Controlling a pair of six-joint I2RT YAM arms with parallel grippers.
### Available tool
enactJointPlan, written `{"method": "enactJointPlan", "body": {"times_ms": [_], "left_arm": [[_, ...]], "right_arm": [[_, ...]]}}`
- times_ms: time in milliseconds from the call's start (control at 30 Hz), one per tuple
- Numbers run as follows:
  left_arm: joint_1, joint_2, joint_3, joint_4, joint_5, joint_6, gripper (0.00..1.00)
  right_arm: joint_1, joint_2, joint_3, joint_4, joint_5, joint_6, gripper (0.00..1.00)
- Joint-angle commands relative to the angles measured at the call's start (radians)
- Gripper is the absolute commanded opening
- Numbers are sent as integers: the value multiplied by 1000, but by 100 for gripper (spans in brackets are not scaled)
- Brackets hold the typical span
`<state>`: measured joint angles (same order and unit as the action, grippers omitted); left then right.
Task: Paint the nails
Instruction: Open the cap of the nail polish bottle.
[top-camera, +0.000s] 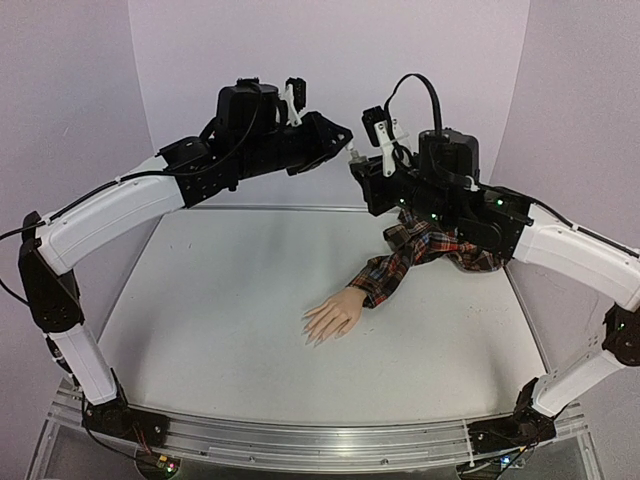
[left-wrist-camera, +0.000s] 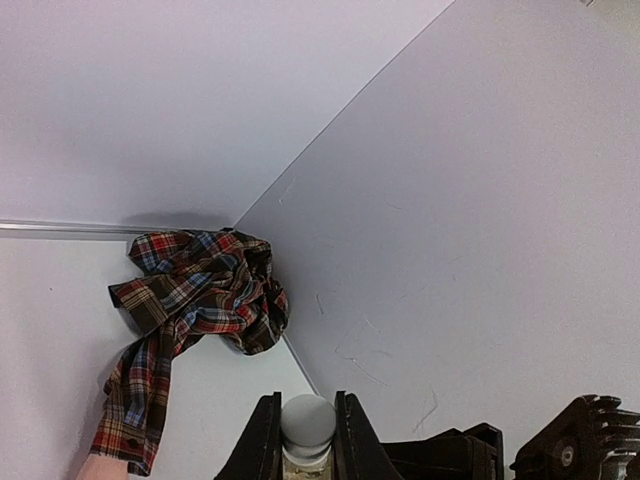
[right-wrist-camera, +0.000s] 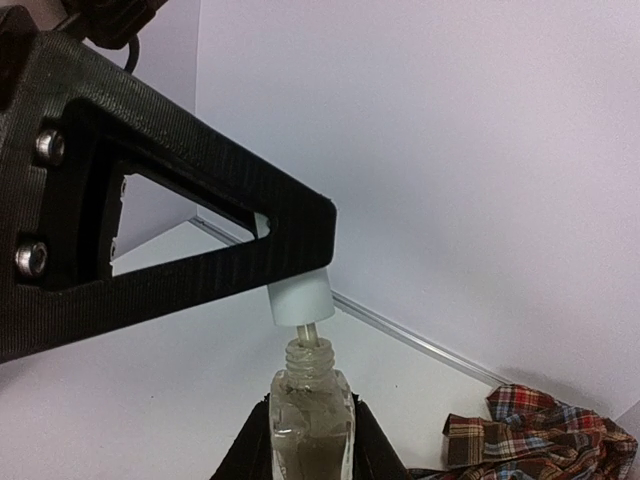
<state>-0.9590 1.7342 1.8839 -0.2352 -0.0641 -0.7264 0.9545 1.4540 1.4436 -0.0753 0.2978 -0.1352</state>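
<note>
Nails, hardly discernible, well below left tool pinching cap; right tool clamping bottle

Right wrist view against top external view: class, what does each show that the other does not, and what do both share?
Only the right wrist view: the open threaded neck of the bottle and the thin stem running from it up into the white cap. Only the top external view: the mannequin hand lying on the table, its nails too small to judge. Both: the plaid sleeve, and the left hand gripping the cap above the bottle that the right hand holds.
</note>
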Motion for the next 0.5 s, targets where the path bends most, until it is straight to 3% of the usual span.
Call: {"method": "enactJointPlan", "body": {"times_ms": [0, 133, 467], "left_arm": [[2, -1, 50, 37, 8, -27, 0], [3, -23, -14, 118, 111, -53, 0], [2, -101, -97, 207, 188, -2, 0]], "right_arm": [[6, -50, -7, 78, 10, -39, 0], [5, -70, -18, 97, -41, -24, 0], [5, -92, -42, 97, -99, -18, 0]]}}
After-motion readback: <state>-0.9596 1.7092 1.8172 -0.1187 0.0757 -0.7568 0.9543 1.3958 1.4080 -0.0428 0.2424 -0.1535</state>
